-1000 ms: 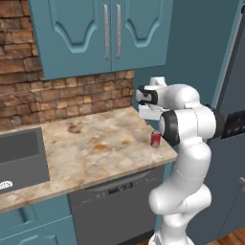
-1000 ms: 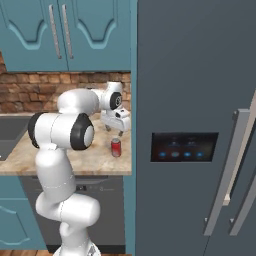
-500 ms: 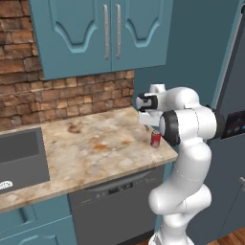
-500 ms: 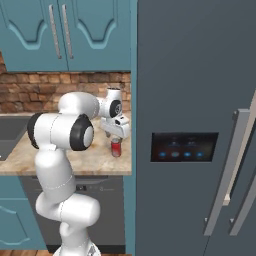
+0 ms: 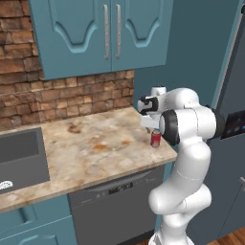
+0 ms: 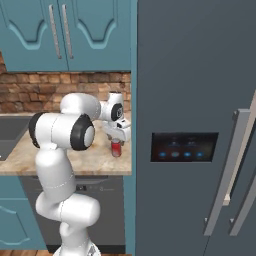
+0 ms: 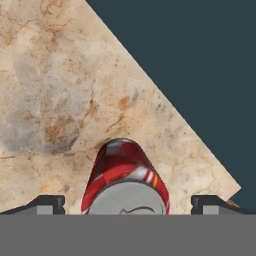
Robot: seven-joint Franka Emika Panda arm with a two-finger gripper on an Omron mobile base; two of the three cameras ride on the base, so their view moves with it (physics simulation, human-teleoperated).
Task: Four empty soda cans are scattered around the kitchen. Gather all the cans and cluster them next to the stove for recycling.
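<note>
From the left base view, the gripper (image 5: 151,125) hangs pointing down at the near right corner of the marble counter (image 5: 95,148), and a red soda can (image 5: 156,138) stands upright on the stone directly beneath the fingers, close to the counter's front edge. The can's top sits just under the hand, so whether the fingertips already reach past its rim cannot be told here. A dark sink basin (image 5: 21,155) lies well away to the far side of the counter from the fingers.

From the right base view, the same gripper (image 6: 118,135) sits above the red soda can (image 6: 116,147), which stands just beside the tall grey refrigerator (image 6: 195,100). The can is straight below the hand, its long axis vertical and in line with the gripper's approach.

In the hand view, the two fingertips (image 7: 47,204) stand spread wide at either side, holding nothing, and the red soda can (image 7: 125,177) lies between them, its silver top nearest the camera and its red wall running away toward the counter (image 7: 55,85). Clear gaps remain on both sides of the can, so nothing touches yet. The can looks centred between the fingers; the coming move likely needs only a straight descent along the can's axis, then closing.
</note>
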